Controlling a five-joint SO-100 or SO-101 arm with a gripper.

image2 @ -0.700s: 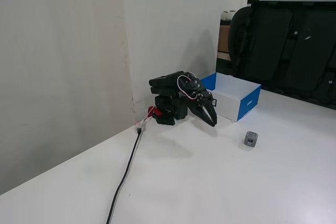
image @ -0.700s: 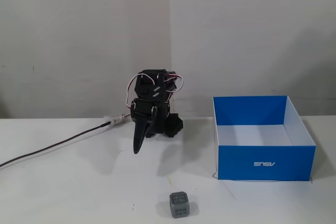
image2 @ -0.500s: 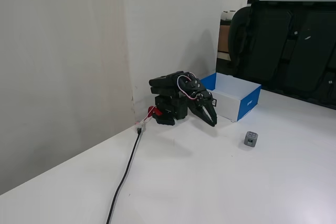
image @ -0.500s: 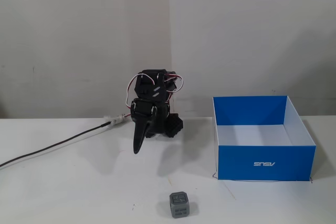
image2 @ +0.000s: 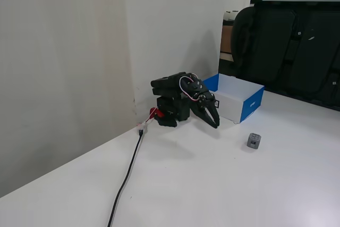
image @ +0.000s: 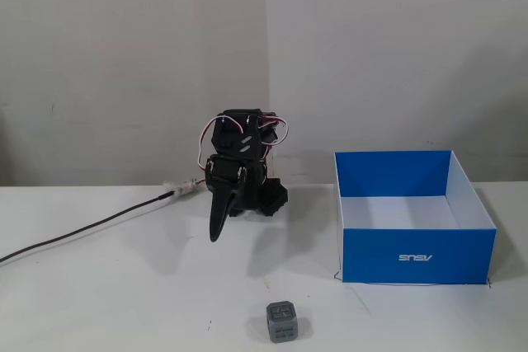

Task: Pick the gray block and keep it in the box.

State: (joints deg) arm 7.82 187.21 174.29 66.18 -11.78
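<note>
The gray block (image: 282, 322) stands alone on the white table near the front edge; it also shows in a fixed view (image2: 254, 141). The blue box (image: 417, 255) stands open at the right, its white floor bare, and shows behind the arm in a fixed view (image2: 249, 104). The black arm is folded low over its base at the back of the table. My gripper (image: 216, 235) points forward and slants down with its jaws together and nothing in it, well behind and left of the block. In a fixed view the gripper (image2: 214, 124) hangs just above the table beside the box.
A black cable (image: 82, 232) runs from the arm's base across the table to the left, also seen in a fixed view (image2: 127, 174). A wall stands close behind the arm. Black chairs (image2: 292, 51) stand beyond the table's far side.
</note>
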